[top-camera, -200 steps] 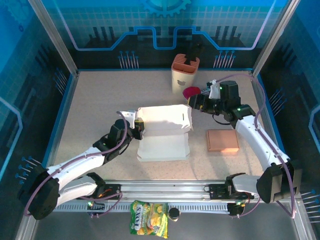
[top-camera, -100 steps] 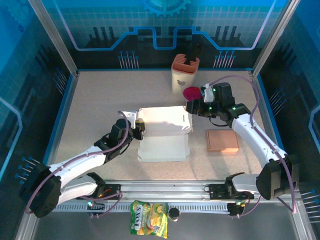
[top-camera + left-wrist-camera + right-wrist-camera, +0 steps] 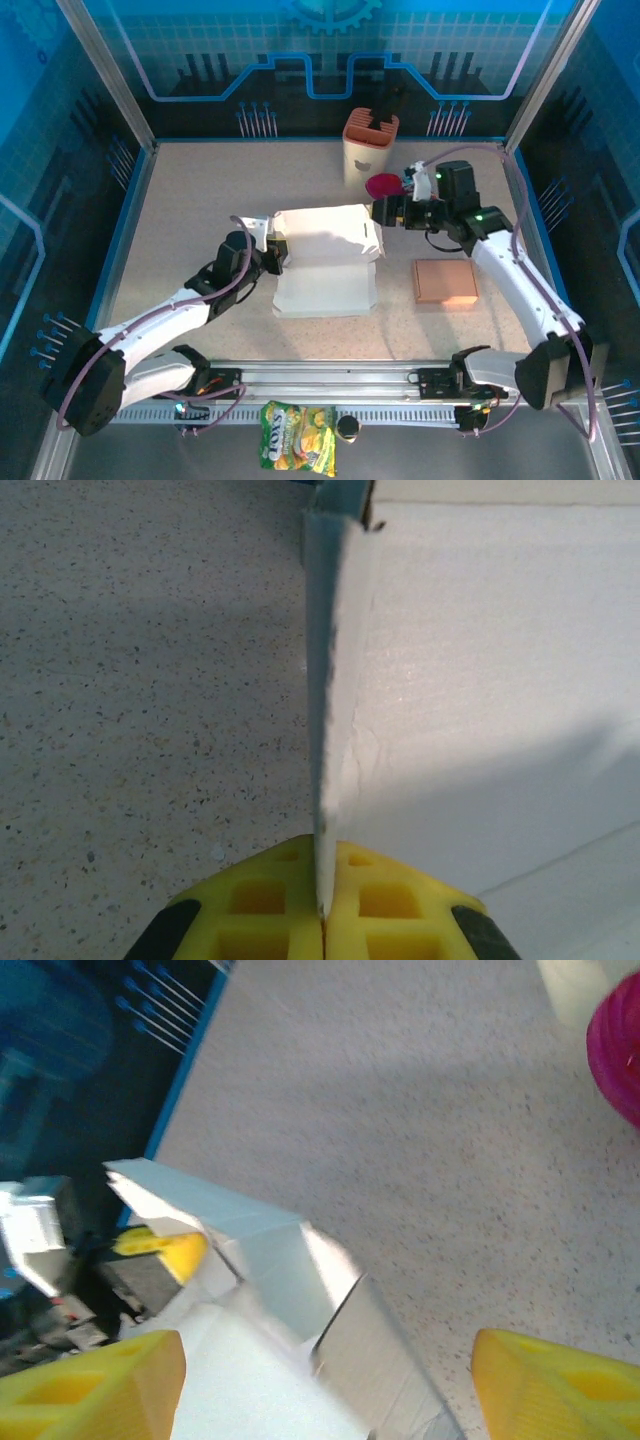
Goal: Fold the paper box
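Pinching the left wall of the paper box point(image 3: 328, 238) edge-on, the left gripper point(image 3: 322, 920) anchors it while the right gripper point(image 3: 325, 1380), jaws spread, has advanced to the right wall just ahead, likely readying the next fold.

— What can you count on the tabletop point(image 3: 190, 210)?
— One paper box point(image 3: 327, 262), one brown square slab point(image 3: 445, 281), one cream holder point(image 3: 369, 150), one magenta disc point(image 3: 382, 185).
— And elsewhere?
— One yellow snack bag point(image 3: 298, 436).
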You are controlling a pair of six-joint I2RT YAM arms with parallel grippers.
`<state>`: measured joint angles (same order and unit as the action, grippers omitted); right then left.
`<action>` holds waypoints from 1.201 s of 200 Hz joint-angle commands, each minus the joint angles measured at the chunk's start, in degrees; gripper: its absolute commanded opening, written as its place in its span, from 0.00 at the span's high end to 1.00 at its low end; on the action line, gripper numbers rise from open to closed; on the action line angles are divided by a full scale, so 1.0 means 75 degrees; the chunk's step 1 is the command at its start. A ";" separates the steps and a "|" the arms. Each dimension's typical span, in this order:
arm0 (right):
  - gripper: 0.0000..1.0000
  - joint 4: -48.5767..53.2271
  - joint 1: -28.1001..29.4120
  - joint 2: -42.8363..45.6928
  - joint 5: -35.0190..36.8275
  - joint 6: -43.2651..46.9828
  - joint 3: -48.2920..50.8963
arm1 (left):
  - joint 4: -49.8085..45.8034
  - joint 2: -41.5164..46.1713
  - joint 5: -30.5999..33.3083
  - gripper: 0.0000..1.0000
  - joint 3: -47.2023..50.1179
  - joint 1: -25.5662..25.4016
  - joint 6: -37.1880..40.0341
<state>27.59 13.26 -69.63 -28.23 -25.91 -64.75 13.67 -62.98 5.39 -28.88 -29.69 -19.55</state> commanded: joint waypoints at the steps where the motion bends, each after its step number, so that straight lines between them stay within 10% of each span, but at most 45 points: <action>1: 0.21 -0.0831 -0.0771 0.0494 -0.1571 -0.0292 0.0414 | 0.0235 -0.0018 -0.0518 1.00 -0.0299 0.0132 -0.0175; 77: 0.51 -0.3574 -0.1505 0.0264 -0.3551 -0.1194 0.1872 | 0.0568 0.0011 -0.2180 1.00 -0.0302 0.1082 -0.0789; 240: 0.55 -0.2871 -0.0250 -0.0368 -0.3118 0.0178 0.1325 | 0.0456 -0.0332 -0.2798 1.00 -0.0532 0.1275 -0.0729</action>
<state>2.72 9.52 -71.66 -53.95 -28.14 -52.14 16.32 -64.95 -13.61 -31.05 -20.73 -25.17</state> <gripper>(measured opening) 0.457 0.056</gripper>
